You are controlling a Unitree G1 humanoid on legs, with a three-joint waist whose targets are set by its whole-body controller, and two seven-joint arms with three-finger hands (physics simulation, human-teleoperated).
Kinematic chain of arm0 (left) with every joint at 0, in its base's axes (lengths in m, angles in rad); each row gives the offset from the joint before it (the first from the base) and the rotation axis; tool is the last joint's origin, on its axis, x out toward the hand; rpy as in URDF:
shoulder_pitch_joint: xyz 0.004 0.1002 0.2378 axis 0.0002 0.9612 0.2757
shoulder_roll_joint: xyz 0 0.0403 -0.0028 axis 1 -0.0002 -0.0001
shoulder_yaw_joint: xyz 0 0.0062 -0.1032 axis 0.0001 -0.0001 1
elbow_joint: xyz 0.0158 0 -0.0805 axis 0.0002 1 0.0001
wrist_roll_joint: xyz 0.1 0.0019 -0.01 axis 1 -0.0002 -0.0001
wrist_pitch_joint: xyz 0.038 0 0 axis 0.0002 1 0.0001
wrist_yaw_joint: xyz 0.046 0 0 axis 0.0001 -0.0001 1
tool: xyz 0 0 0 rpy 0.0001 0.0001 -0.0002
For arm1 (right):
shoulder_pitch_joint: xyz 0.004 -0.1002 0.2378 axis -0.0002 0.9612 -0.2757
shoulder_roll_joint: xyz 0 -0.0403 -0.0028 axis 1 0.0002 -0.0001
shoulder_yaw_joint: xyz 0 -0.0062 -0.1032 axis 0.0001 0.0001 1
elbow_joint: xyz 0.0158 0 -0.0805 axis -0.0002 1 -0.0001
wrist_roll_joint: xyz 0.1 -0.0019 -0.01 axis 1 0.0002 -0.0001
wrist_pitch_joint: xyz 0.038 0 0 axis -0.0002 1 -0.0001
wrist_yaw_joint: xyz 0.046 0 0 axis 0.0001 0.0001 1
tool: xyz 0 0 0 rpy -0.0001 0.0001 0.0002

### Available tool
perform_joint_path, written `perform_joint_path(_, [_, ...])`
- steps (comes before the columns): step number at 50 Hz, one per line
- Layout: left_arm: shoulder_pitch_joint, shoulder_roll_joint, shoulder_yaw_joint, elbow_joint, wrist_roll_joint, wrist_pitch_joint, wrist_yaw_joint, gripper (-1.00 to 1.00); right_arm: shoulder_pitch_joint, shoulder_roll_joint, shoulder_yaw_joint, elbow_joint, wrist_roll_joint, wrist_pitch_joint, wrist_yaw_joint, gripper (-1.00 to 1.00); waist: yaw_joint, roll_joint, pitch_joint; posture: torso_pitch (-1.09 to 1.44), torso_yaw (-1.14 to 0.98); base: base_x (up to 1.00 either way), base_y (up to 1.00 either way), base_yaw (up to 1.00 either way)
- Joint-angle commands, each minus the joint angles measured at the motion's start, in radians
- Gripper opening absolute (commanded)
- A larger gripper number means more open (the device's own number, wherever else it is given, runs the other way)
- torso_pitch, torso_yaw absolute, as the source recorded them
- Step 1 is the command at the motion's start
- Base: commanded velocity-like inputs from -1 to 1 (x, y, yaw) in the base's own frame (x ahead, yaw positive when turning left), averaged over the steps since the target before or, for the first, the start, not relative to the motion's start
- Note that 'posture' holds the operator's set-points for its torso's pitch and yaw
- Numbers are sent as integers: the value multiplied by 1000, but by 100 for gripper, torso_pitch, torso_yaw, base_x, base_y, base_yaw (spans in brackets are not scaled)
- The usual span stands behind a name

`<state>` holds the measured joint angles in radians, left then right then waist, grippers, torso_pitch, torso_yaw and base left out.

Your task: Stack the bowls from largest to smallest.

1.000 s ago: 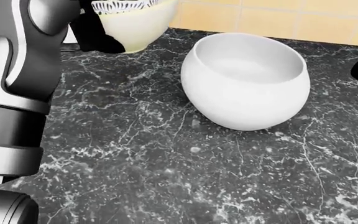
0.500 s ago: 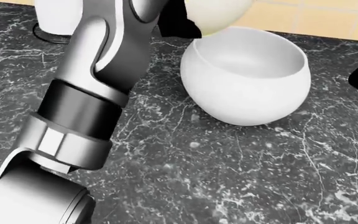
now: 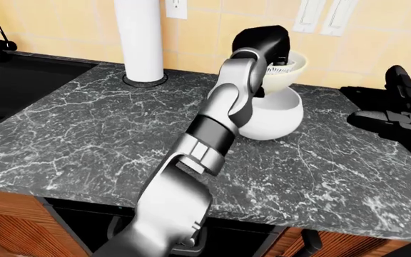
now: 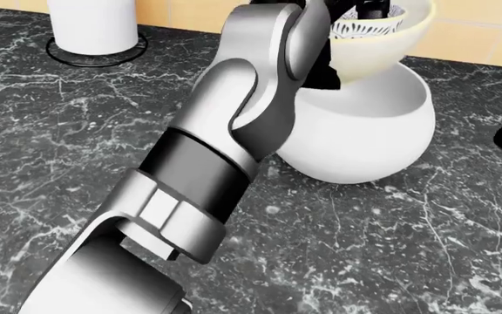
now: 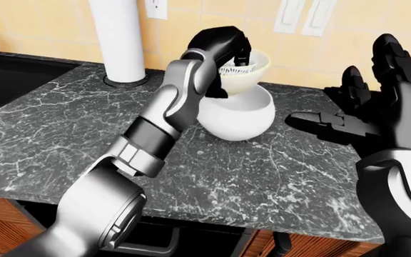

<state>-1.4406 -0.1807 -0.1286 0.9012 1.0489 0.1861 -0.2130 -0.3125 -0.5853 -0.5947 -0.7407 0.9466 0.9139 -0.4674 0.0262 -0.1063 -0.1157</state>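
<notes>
three bowls are in play here. your left hand [image 5: 223, 45] is clamped on the rim of the cream bowl [image 4: 382, 39], the one with a small dark-patterned bowl inside, and holds it tilted just above the mouth of the white bowl [image 4: 364, 131]. the white bowl sits on the black marble surface [image 3: 84, 128], near the tiled wall and right of the white cylinder [image 3: 140, 40] in the left-eye view. whether the cream bowl's base already touches the white bowl's rim, you cannot tell from these views.

your right hand [image 5: 377, 115] hangs off to the right with its fingers spread, holding nothing and well apart from the bowls.

judging by the look, the cream and white bowls are stiff, glazed and slick, and would chip if dropped. the cream one seems light enough for a one-handed rim pinch, but that pinch gives little control of tilt, so level it before letting go. the white bowl is round-bellied with a small foot and may rock or slide if the cream one lands off-centre. if it needs steadying, cup its outer wall low with your right hand, not the lip.
</notes>
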Motion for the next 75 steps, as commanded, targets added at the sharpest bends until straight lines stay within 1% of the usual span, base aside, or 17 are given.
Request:
perform_joint_path(1, [-52,5,12,-48,0,-19,60,-100,-14,-10,-15,-14,-19,-31,15,100,1,-9,-22,-23,0,0,0,0])
perform_joint_path(5, [-53,-17,8,7,-7,-35,98,-100,-4,-2,-24,-16,-29,-30,29,100,0,-10,-25,-23,0,0,0,0])
perform_joint_path(11, [-46,-41,-1,64,-12,-56,130,-100,10,12,-33,-18,-44,-33,48,100,0,-13,-30,-23,0,0,0,0])
perform_joint_path(19, [-33,-55,-8,66,-2,-53,127,-100,24,15,-57,-19,-48,-32,66,100,-2,-15,-32,-23,0,0,0,0])
perform_joint_path(26, [-18,-64,-12,80,9,-55,145,-100,25,22,-48,-13,-62,-39,75,100,-4,-15,-35,-23,0,0,0,0])
perform_joint_path(35, [-20,-64,-10,80,14,-52,139,-96,28,26,-59,-20,-59,-32,77,100,-5,-15,-39,-23,0,0,0,0])
perform_joint_path(38, [-21,-62,-9,85,15,-55,141,-81,25,25,-57,-19,-59,-30,75,100,-5,-15,-40,-23,0,0,0,0])
perform_joint_path(39, [-20,-64,-11,80,17,-52,138,-81,23,24,-56,-20,-58,-30,74,100,-5,-15,-40,-23,0,0,0,0])
perform_joint_path(41, [-22,-64,-10,75,16,-51,135,-73,21,24,-54,-19,-58,-28,71,100,-5,-15,-40,-23,0,0,0,0])
perform_joint_path(43, [-23,-63,-9,78,16,-53,135,-62,16,21,-53,-17,-55,-26,69,100,-5,-15,-41,-23,0,0,0,0])
perform_joint_path(46, [-22,-62,-8,77,16,-51,135,-58,16,20,-53,-17,-55,-25,68,100,-5,-15,-41,-23,0,0,0,0])
perform_joint_path(47, [-21,-60,-9,80,17,-55,136,-47,13,18,-55,-18,-50,-22,65,100,-5,-15,-41,-23,0,0,0,0])
perform_joint_path(51, [-22,-61,-10,69,21,-49,127,-43,12,14,-57,-15,-46,-22,63,100,-4,-15,-40,-23,0,0,0,0])
perform_joint_path(55, [-21,-62,-12,62,26,-45,121,-32,13,8,-63,-13,-39,-21,60,100,-4,-15,-39,-23,0,0,0,0])
perform_joint_path(60, [-20,-62,-12,45,30,-38,107,-24,8,3,-62,-9,-34,-23,57,100,-3,-15,-38,-23,0,0,0,0])
perform_joint_path(63, [-19,-62,-12,32,34,-34,96,-19,3,-4,-71,-18,-13,-11,42,100,-3,-15,-37,-23,0,0,0,0])
perform_joint_path(75, [0,-70,-17,5,49,-33,81,-9,17,-16,-79,-16,8,-25,31,100,-2,-17,-34,-23,0,0,0,0])
